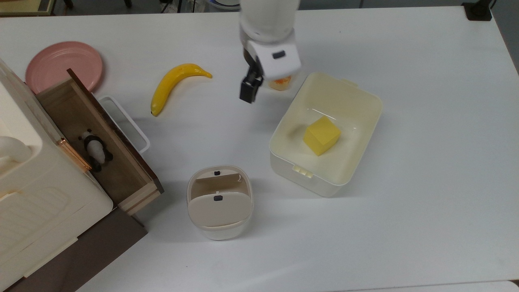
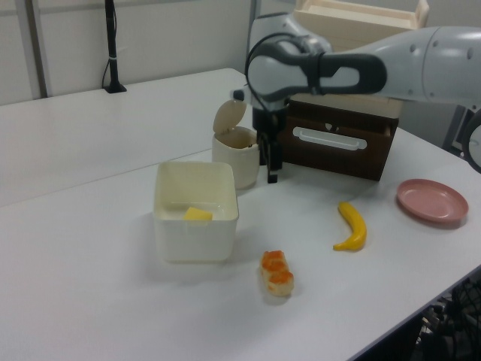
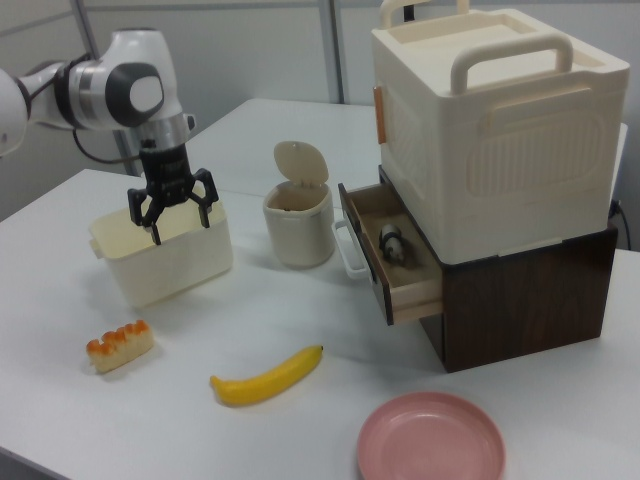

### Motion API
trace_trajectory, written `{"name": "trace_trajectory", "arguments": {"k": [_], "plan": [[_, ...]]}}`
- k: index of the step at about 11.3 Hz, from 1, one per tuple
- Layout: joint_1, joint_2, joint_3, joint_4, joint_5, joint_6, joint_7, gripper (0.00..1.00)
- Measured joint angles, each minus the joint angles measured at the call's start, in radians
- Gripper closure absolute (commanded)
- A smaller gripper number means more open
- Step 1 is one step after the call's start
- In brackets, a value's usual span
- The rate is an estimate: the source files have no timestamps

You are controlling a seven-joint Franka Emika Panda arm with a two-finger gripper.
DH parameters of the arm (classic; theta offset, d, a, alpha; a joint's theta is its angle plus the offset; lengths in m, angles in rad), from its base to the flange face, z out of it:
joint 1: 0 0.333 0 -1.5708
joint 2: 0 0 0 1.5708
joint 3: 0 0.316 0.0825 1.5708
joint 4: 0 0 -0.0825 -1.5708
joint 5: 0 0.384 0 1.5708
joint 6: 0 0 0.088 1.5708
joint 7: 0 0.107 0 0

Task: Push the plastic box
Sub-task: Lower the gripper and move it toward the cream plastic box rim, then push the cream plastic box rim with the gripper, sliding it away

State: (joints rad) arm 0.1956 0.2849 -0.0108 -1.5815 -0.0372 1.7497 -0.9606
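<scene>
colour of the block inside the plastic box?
Yellow block in the cream-white plastic box; clearest in the top view.

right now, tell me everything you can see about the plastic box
The plastic box is a cream-white, glossy rectangular tub with rounded corners and small latch tabs on its rim. It has no lid on and sits upright on the white table, turned at an angle in the top view. A yellow cube lies inside. The open claw hovers near it, not touching.

Cream plastic box [image 1: 357, 97] — yellow block [image 1: 322, 135] — pink plate [image 1: 61, 63]
</scene>
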Motion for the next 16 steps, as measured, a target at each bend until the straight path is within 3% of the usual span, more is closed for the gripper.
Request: {"name": "trace_trajectory", "arguments": {"k": [3,10,16], "plan": [[0.055,0.044,-0.021,-0.040,-0.029,0.092,0.005,0.00],[0.135,0.098,-0.023,-0.041,-0.066,0.218,0.189,0.00],[0.195,0.198,-0.024,0.055,-0.092,0.235,0.319,0.00]]}}
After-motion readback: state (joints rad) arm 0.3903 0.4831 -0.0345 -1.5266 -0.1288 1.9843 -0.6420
